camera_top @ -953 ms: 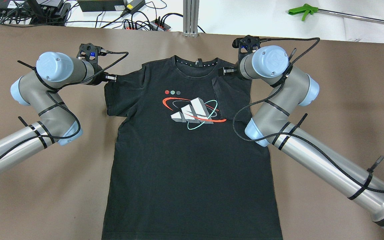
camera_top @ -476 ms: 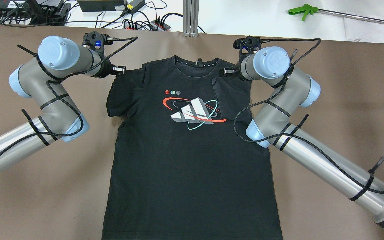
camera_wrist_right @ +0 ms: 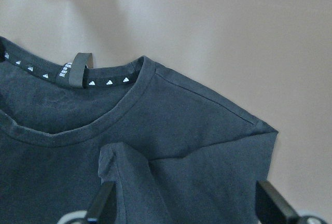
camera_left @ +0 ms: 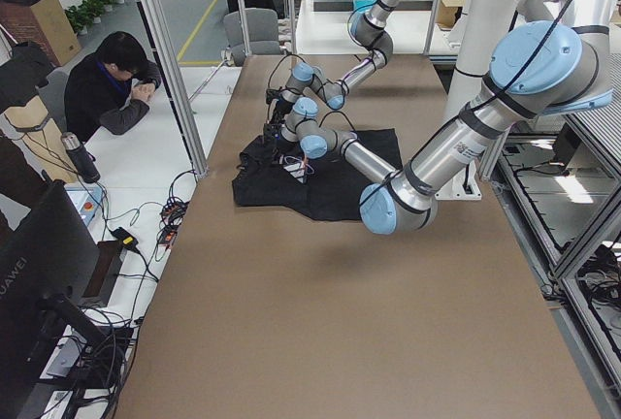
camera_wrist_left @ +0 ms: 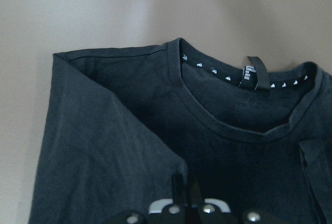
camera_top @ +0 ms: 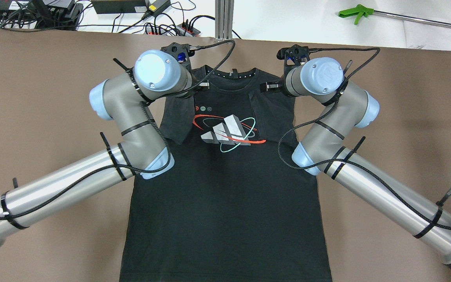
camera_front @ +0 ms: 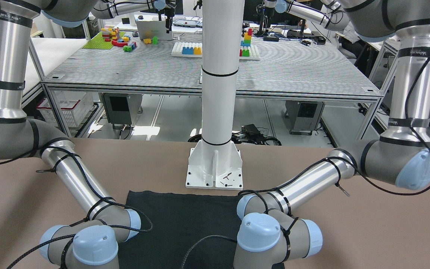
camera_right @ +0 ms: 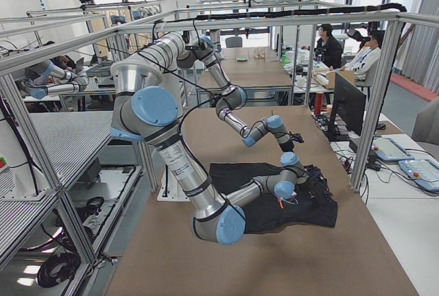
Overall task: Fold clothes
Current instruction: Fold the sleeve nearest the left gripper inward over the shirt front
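Note:
The clothes are one black T-shirt with a red, white and teal chest print, lying flat, collar at the far side. Its hem shows near the pillar. My left gripper is beside the collar, shut on the left sleeve, which is folded inward over the chest. In the left wrist view the gripper pinches dark fabric below the collar. My right gripper hovers at the right shoulder, open. Its fingers stand wide apart over the folded-in right sleeve.
The white pillar's base plate stands just behind the hem. Cables and power strips, an aluminium post and a green-handled tool lie beyond the far edge. A person sits off the table. Brown tabletop flanks the shirt.
My left arm has swung right, carrying the left sleeve from the table's left side over the chest to the collar. The right arm has barely moved.

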